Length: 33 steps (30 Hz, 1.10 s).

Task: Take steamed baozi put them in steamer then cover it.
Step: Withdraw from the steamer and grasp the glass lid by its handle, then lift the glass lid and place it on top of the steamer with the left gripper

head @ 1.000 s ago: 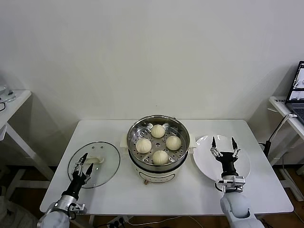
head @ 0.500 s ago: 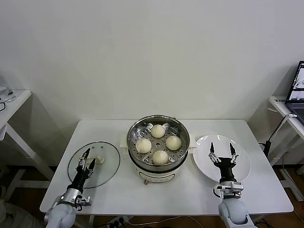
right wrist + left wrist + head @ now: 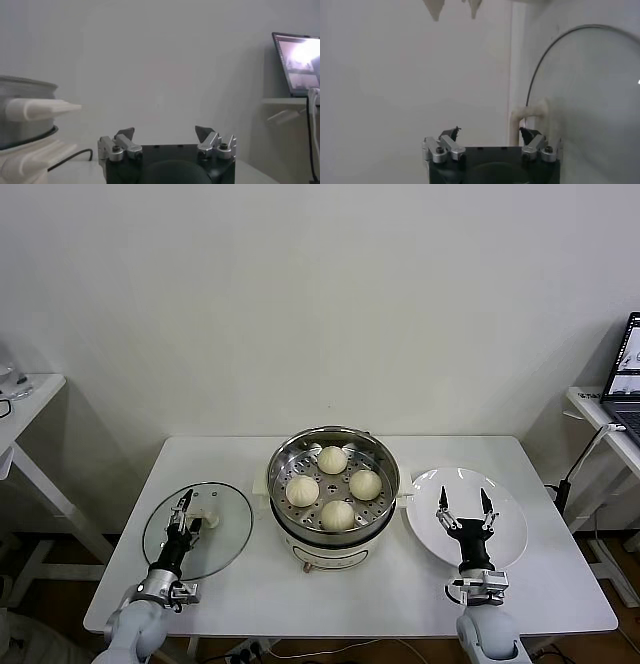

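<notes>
Several cream-white steamed baozi (image 3: 337, 513) lie on the perforated tray of the shiny steel steamer (image 3: 283, 454) at the table's middle. The steamer stands uncovered. Its clear glass lid (image 3: 225, 529) lies flat on the table to the left, white handle (image 3: 208, 518) on top. My left gripper (image 3: 185, 503) hangs open just above the lid, right next to the handle (image 3: 527, 112), holding nothing. My right gripper (image 3: 462, 502) is open and empty over the white plate (image 3: 505, 529) on the right.
The plate holds nothing. The steamer's white side handle (image 3: 40, 107) juts toward the plate. A laptop (image 3: 297, 62) sits on a side table far right, and another small table (image 3: 25, 399) stands far left.
The left gripper has moved forward over the lid, up to its handle. The right gripper has drawn back toward the table's front edge, over the plate.
</notes>
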Motion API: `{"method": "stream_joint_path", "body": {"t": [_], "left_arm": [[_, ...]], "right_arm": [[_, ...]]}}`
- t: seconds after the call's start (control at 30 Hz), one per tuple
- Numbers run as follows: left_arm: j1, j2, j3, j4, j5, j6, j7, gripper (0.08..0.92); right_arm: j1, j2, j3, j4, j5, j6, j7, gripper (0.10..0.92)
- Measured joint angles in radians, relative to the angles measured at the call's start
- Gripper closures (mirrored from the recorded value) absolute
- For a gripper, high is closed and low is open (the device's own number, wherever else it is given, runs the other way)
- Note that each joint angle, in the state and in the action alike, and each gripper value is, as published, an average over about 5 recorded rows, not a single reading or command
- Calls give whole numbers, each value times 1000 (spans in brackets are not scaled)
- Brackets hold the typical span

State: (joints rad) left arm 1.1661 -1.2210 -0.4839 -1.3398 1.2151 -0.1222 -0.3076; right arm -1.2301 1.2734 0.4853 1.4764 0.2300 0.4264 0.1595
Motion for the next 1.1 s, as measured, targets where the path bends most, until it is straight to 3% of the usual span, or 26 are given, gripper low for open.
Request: {"method": "stream_joint_path", "body": {"t": [0.67,0.77,1.1], "left_arm": [[-24,-6,4,60,23,17,7,772],[-25,-7,1,60,19,16,6,809],[0,11,-50,-18,-15,13,1,810]], "right_arm": [[5,13,-3,4,-19,3,-2,203],[5,16,-4,2,-21,6,-3,203],[5,22,-4,0,-27,12,-6,203]]}}
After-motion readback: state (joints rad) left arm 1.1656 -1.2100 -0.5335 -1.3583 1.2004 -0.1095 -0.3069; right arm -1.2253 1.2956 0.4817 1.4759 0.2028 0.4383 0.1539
